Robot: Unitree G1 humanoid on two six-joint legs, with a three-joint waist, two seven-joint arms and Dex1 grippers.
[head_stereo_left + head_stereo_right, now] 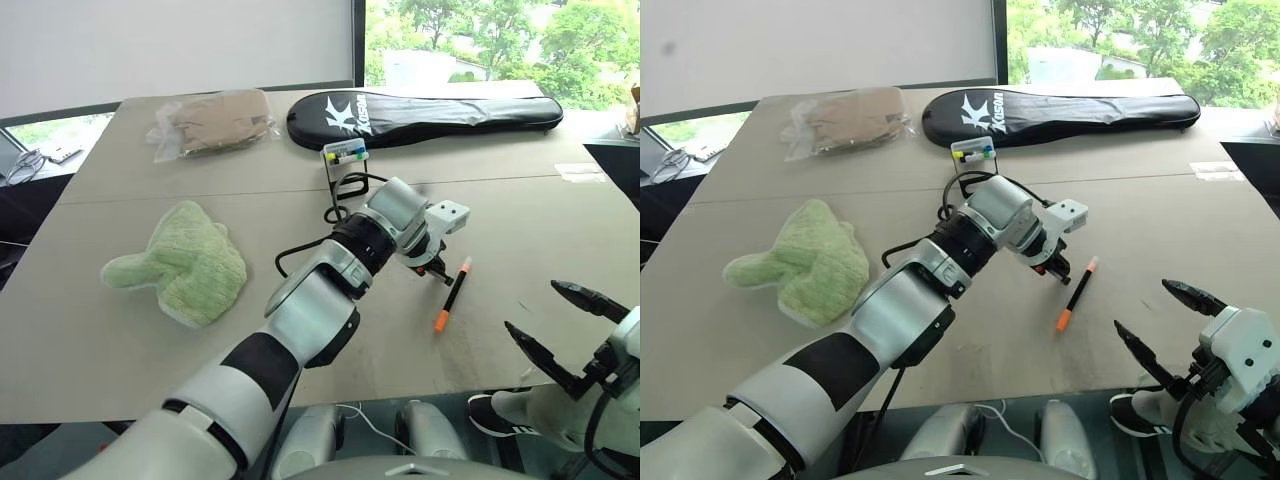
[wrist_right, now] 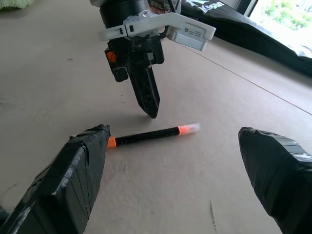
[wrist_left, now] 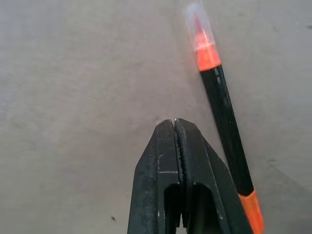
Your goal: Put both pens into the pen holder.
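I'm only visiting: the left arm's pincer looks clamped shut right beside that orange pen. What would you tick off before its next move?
1. Left pincer holds the orange pen: not ok. It is shut on nothing, with the pen lying on the table beside it.
2. Pen within easy reach of that pincer: ok, it lies just alongside.
3. Pen holder upright and unblocked: ok, it stands near the black racket case.
4. Right pincer clear of the work: ok, it is open and short of the pen.
5. Second pen located: cannot tell.
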